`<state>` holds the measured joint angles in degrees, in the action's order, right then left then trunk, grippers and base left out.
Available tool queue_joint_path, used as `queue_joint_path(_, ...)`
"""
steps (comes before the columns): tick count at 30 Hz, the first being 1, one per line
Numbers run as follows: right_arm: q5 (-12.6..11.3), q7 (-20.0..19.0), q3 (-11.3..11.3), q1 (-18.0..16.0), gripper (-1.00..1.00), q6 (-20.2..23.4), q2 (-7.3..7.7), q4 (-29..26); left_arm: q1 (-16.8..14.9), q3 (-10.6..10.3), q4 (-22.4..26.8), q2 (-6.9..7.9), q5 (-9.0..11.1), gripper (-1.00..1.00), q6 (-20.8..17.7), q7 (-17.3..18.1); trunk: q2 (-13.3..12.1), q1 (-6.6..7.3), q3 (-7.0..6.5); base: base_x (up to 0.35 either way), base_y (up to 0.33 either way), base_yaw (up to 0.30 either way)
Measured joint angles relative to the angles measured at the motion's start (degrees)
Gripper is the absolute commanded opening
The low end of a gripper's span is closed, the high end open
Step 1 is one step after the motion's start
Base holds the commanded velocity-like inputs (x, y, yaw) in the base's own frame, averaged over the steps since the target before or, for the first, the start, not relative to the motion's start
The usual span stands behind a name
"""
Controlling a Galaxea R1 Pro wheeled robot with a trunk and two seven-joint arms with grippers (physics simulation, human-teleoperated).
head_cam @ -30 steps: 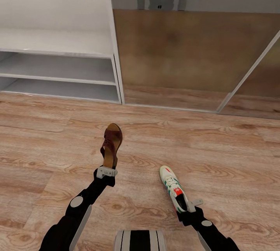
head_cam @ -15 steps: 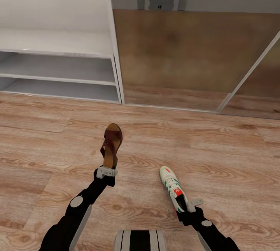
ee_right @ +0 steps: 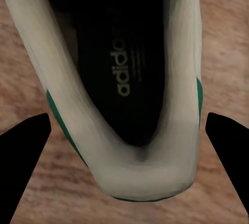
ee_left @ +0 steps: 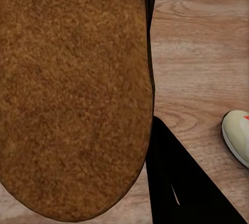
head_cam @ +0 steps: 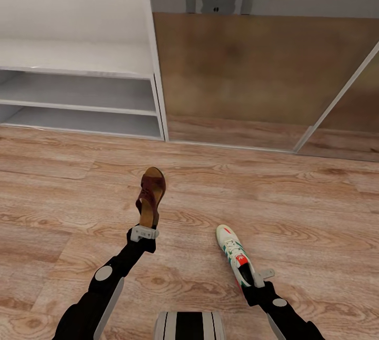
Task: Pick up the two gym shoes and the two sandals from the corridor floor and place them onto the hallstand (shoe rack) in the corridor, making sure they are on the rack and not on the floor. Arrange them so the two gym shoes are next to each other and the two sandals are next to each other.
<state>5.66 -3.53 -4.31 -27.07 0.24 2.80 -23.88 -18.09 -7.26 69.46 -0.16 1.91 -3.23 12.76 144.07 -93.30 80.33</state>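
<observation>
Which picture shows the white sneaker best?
The head view: the whole gym shoe shows there, green stripes and red patch, at the right gripper. The right wrist view looks into its heel opening close up. The left wrist view catches just its toe.

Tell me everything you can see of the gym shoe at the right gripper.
The gym shoe is white with green side stripes and a red-orange tongue patch, toe pointing away from the robot. The right gripper is at its heel, fingers on either side; contact is unclear. Its dark insole shows a printed brand name. Wood floor lies beneath.
</observation>
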Motion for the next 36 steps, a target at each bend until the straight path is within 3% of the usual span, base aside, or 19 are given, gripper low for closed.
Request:
queue_joint_path(33,-0.1,-0.1,0.0,0.0,-1.0,-0.1,0.04,0.0,0.0,-0.2,0.1,0.07,0.2,-1.0,0.5,-0.1,0.0,0.0,0.0,0.0,0.0,0.0)
queue_joint_path(36,-0.1,-0.1,0.0,0.0,-1.0,-0.1,0.02,0.0,0.0,-0.1,0.1,0.08,0.2,-1.0,0.2,-0.1,0.0,0.08,-0.66,0.0,0.0,0.0)
